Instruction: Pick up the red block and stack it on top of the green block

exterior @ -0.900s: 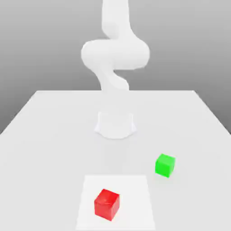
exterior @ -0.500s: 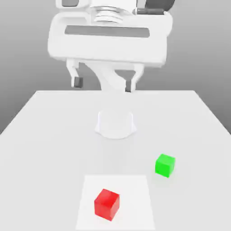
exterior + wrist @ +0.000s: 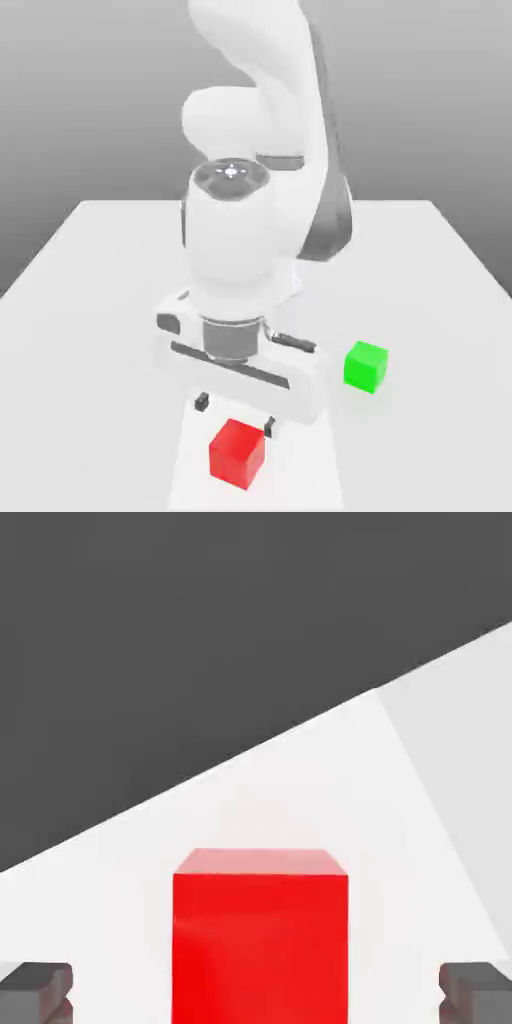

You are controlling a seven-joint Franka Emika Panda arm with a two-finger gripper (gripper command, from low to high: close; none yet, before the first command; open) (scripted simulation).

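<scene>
The red block [image 3: 238, 453] sits on a pale square patch of the white table [image 3: 90, 300], near its front edge. My gripper [image 3: 236, 417] hangs just above the block, open, with one dark fingertip [image 3: 202, 402] on each side of the block's top. In the hand view the red block [image 3: 260, 937] lies between the two dark fingertips [image 3: 35, 992], untouched. The green block [image 3: 365, 366] rests on the table to the exterior view's right of the hand, apart from it.
The arm's white body and round base rise behind the hand at the table's middle. The pale square patch [image 3: 320, 470] lies under the red block. Beyond the table's edge the hand view has dark ground [image 3: 200, 632].
The arm has swung down from high above the table to just over the red block. Neither block has moved.
</scene>
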